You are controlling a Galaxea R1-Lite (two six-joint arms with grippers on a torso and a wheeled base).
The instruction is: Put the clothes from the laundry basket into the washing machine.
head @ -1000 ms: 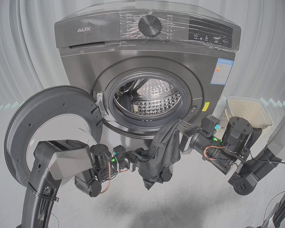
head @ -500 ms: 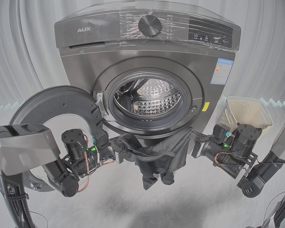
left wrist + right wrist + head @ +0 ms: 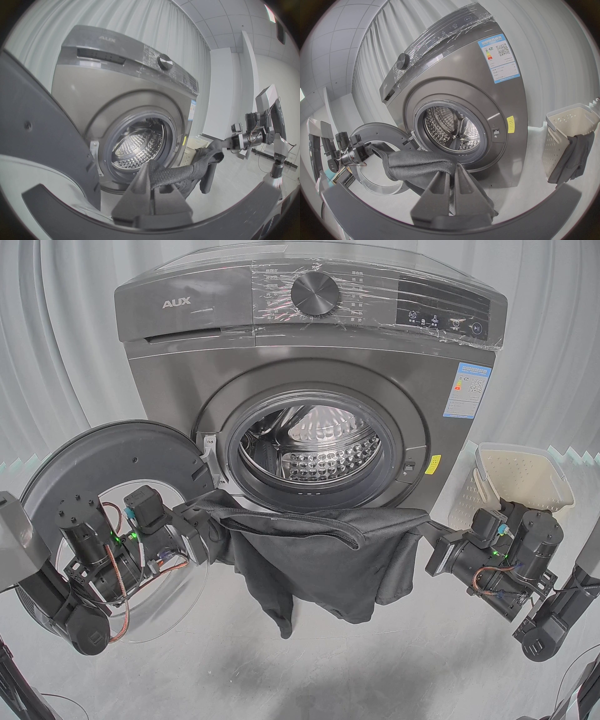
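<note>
A grey front-loading washing machine stands on the floor. Its round door is swung open to the robot's left, exposing the metal drum. A dark garment is stretched wide in the air just in front of the opening, loose cloth hanging down toward the floor. A pale laundry basket sits just right of the machine, with a second dark garment draped over its edge. The left end effector clamps one end of the stretched garment, and the right end effector clamps the other.
</note>
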